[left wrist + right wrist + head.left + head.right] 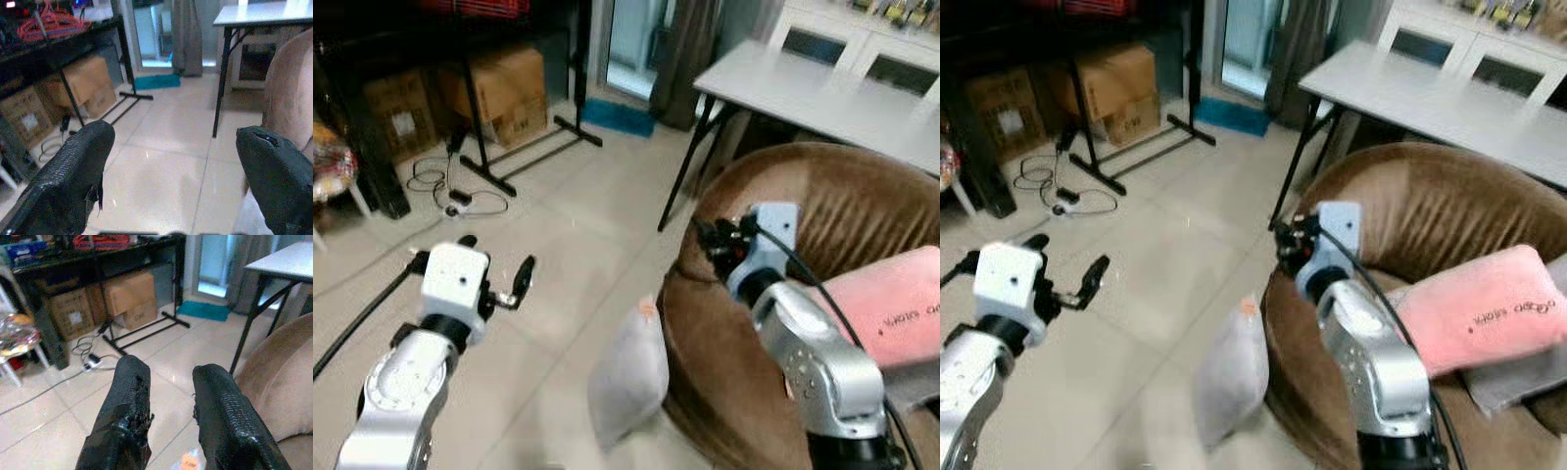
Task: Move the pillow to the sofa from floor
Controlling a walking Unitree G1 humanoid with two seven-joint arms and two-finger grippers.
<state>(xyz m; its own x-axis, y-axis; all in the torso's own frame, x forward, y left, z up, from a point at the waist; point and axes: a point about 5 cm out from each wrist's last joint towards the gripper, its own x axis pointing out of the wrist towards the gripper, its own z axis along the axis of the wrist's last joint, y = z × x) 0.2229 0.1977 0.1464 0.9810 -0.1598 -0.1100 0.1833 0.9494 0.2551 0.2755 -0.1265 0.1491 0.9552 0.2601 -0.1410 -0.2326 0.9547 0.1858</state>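
A pale grey pillow (631, 377) with an orange tag stands on the tiled floor, leaning against the outer side of the brown sofa (842, 215). A pink pillow (1484, 308) lies on the sofa seat. My left gripper (496, 259) is raised over the floor, left of the grey pillow and apart from it, with its fingers (73, 171) spread wide and empty. My right gripper (710, 240) hovers above the sofa's armrest, over the pillow's top. Its fingers (129, 411) stand a little apart with nothing between them.
A white table (822, 93) on thin black legs stands behind the sofa. Cardboard boxes (504, 93), a black stand's base (524, 162) and loose cables (450, 191) lie at the back left. A teal mat (619, 116) lies by the doorway.
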